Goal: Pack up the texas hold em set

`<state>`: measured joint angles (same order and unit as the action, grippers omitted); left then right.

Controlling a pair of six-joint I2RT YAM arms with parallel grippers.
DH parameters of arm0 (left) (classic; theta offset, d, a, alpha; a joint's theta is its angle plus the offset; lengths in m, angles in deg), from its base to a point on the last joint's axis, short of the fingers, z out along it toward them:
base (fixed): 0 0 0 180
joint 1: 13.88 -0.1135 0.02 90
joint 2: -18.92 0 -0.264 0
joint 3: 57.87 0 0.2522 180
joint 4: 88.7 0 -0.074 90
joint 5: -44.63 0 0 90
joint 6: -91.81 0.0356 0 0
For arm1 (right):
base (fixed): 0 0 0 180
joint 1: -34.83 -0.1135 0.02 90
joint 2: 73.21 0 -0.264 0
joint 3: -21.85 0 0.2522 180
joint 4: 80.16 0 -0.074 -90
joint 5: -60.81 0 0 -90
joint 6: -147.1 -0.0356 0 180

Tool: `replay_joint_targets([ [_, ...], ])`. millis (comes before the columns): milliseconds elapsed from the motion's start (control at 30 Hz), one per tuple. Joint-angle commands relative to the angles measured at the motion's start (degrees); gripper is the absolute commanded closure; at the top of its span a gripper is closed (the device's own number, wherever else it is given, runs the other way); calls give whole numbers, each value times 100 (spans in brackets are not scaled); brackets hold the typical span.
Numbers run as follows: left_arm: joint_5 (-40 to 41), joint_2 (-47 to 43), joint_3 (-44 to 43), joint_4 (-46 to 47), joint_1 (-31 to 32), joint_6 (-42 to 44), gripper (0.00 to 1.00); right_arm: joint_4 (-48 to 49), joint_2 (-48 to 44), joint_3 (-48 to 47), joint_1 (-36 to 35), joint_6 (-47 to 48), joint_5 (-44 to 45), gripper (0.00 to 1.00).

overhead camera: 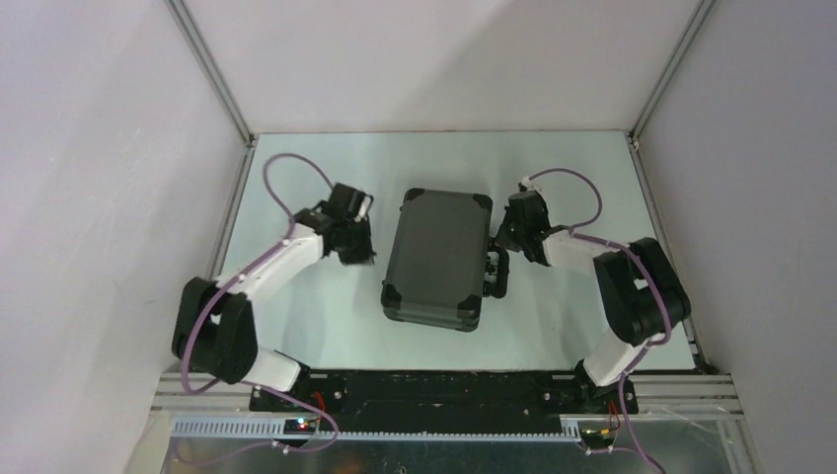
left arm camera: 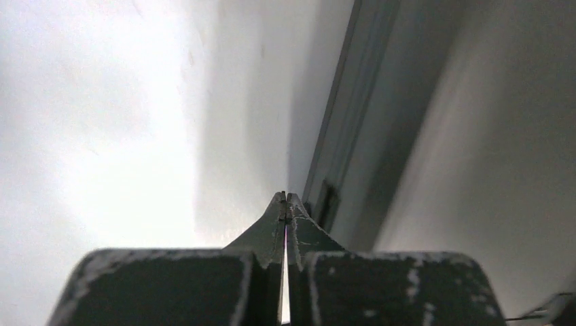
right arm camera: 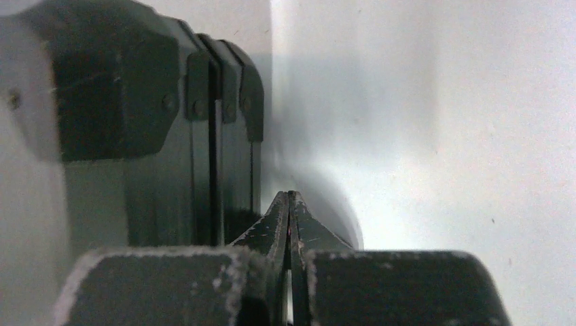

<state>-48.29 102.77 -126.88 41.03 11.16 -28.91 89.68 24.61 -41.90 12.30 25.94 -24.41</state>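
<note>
The left gripper [left arm camera: 286, 201] is pressed fully together with nothing in it, and the black case [overhead camera: 437, 259] lies closed just to its right on the table [overhead camera: 296, 326]. The right gripper [right arm camera: 290, 197] is likewise closed and empty. The case's corner stands close on its left, possibly touching it beside the handle [overhead camera: 496, 272].

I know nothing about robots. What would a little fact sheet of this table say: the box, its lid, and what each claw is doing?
Case: black hard case, lying flat on the middle of the table
Lid: closed; contents hidden
Handle: on the side facing the right arm
Left gripper: shut, empty, beside the case's left side
Right gripper: shut, empty, by the far corner on the handle side; contact unclear
</note>
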Motion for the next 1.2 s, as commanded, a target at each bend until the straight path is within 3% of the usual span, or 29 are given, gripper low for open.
replay_joint_targets([
  [0, 689, -595, -1163, -373, -224, -6, 100, -280, -736, 176, 39, -284, 39, 100],
  [100, 925, -608, -1791, -582, -235, 164, 100, -506, -1002, 259, 111, -268, 129, 100],
  [200, 600, -472, -2248, -594, -131, 388, 100, -559, -1239, 474, 129, -359, 164, 100],
  [433, 687, 335, -3073, -581, 1263, 857, 100, -582, -1809, 1100, 202, -669, 0, 100],
  [767, 383, 1393, -3233, -268, 1937, 793, 100, -712, -2453, 1843, 563, -823, -380, 100],
  [1167, -323, 1843, -2150, 487, 2172, 627, 100, 41, -2668, 2520, 856, -1015, -1474, 100],
])
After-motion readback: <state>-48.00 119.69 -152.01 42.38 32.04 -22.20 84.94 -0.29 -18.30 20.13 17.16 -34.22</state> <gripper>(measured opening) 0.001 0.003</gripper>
